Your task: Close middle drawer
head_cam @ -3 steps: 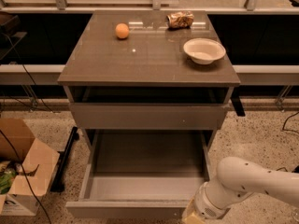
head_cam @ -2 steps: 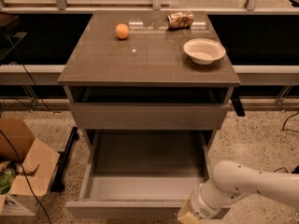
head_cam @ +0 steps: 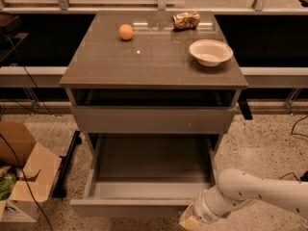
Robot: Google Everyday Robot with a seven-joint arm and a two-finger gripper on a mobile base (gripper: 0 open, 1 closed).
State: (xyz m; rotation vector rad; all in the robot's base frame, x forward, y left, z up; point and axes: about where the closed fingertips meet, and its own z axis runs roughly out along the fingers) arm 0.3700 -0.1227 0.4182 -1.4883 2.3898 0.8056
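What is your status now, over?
Tool low, at front right corner of drawer. Drawer pulled far out. Nothing seen blocking it.

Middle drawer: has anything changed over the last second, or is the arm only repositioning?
The arm swung left and slightly down, bringing the gripper to the right end of the middle drawer front, at the picture's bottom edge. The drawer has moved in slightly. The orange, bowl and packet have not moved.
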